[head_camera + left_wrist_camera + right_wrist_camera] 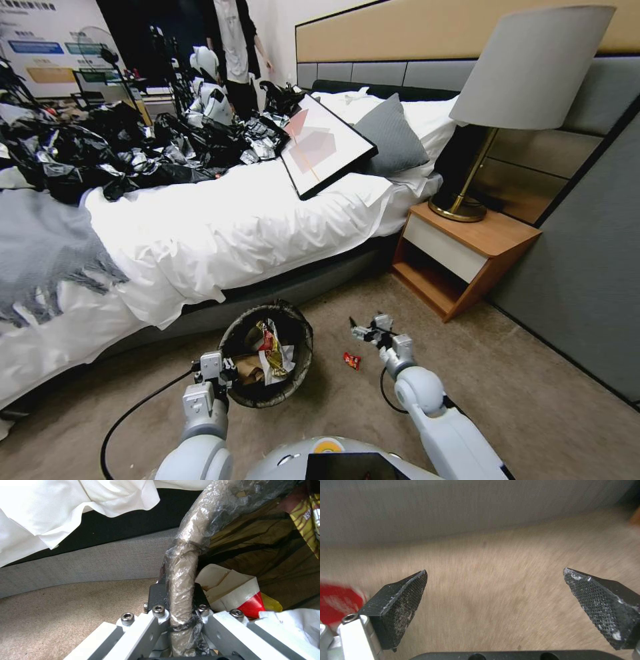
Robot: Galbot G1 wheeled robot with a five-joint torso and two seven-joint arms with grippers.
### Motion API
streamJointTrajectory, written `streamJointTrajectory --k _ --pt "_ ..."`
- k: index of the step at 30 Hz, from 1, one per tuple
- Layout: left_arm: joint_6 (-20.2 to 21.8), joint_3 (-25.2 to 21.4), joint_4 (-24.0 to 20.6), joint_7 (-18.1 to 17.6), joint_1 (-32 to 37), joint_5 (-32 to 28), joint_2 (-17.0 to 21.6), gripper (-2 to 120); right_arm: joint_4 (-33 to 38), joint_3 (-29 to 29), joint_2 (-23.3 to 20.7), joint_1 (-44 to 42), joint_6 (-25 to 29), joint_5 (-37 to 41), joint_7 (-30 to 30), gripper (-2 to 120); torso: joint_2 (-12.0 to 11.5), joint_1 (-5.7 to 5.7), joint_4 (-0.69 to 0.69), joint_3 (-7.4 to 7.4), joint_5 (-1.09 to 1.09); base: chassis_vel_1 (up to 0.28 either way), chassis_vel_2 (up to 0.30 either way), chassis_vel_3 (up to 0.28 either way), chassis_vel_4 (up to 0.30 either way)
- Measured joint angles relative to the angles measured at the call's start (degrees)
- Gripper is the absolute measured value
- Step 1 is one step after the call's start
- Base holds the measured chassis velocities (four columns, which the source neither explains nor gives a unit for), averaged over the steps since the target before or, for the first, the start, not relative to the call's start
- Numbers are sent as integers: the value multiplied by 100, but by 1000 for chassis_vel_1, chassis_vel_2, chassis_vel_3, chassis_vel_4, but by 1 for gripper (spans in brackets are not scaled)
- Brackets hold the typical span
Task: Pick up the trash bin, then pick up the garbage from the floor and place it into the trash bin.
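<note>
On the carpet (533,393) at the side of the bed (220,227), the trash bin (301,353) sits tipped toward the robot, its black-bagged rim touching the left gripper (223,373) at the near left edge. From the left wrist view, the left gripper (178,605) is clamped on the bagged rim (186,562), which runs up between its fingers (156,597). Inside the bin lie a brown paper bag (253,555), a white carton with a red patch (233,590), a yellow striped packet (306,520) and a sheet of white paper (288,360). Behind the bin hangs the white bed sheet (66,507) over the grey bed base (86,565), close to the far side of the rim. Just right of the bin, a small red snack packet (351,361) lies on the bare carpet, between the bin and the right arm. The right gripper (365,330) hangs low over the floor slightly beyond that packet, near it but not touching. Its two ribbed black fingers (403,597) stand spread wide apart with nothing between them but carpet, and the red packet (338,603) shows blurred off to one side, outside the spread. Farther right stands a wooden nightstand (467,260) carrying a lamp (520,87), well apart from the grippers.
</note>
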Motion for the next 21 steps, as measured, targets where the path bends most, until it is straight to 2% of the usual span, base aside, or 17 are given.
streamJointTrajectory --k 11,21 --pt "-25 25 48 0 -19 52 -36 0 -731 -198 -45 192 -192 -116 -440 100 0 0 -2 0 -1 0 0 0 0" --pt "-48 27 57 6 -8 77 -39 0 -1613 -235 99 333 86 -536 -694 100 0 0 -1 0 0 0 0 0 0"
